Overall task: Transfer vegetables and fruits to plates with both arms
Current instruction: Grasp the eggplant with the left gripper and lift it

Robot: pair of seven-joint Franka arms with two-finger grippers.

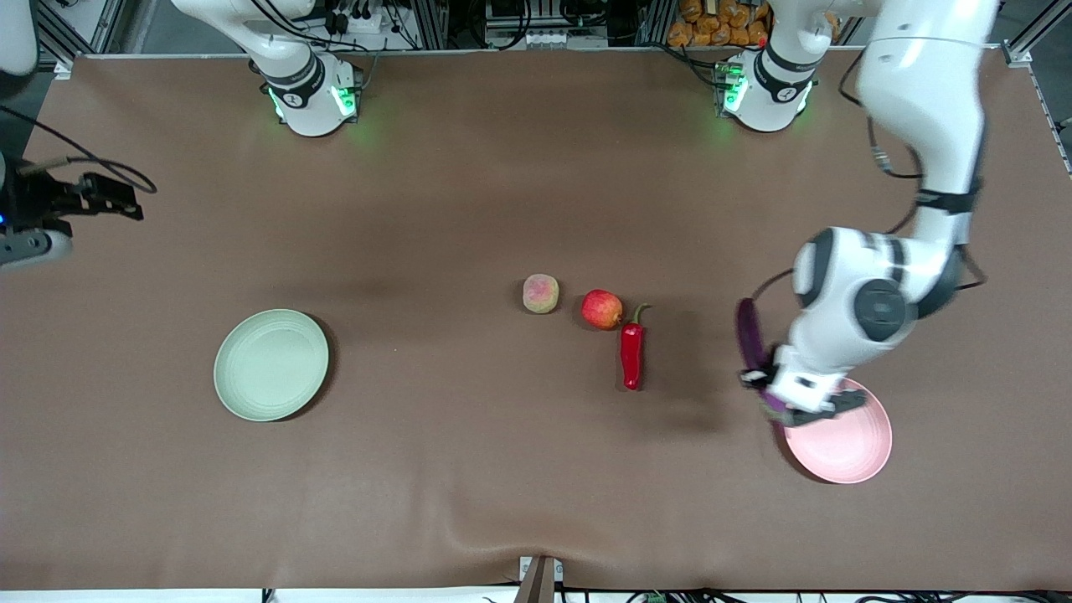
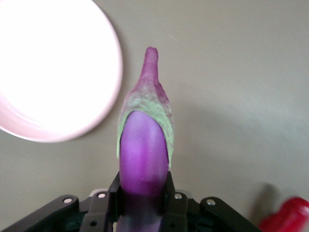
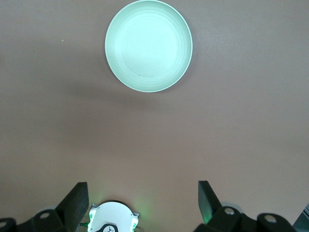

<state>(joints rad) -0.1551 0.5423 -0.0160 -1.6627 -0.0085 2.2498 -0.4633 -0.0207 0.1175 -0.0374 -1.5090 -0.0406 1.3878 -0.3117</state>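
My left gripper point(image 1: 766, 392) is shut on the long purple eggplant point(image 1: 750, 333) and holds it in the air over the rim of the pink plate point(image 1: 847, 444). In the left wrist view the eggplant point(image 2: 144, 150) sits between the fingers, stem end outward, with the pink plate point(image 2: 48, 72) beside it. The red chili point(image 1: 632, 353), the red apple point(image 1: 602, 309) and the pale yellow-green fruit point(image 1: 541, 293) lie in a row mid-table. The green plate point(image 1: 270, 364) is empty. My right gripper point(image 1: 113, 201) is open and empty, high over its end of the table.
The right wrist view shows the green plate point(image 3: 148, 46), bare brown cloth and the right arm's green-lit base point(image 3: 113, 217) between the open fingers. The chili's tip point(image 2: 289, 217) shows in the left wrist view. The table's front edge has a small clamp point(image 1: 538, 578).
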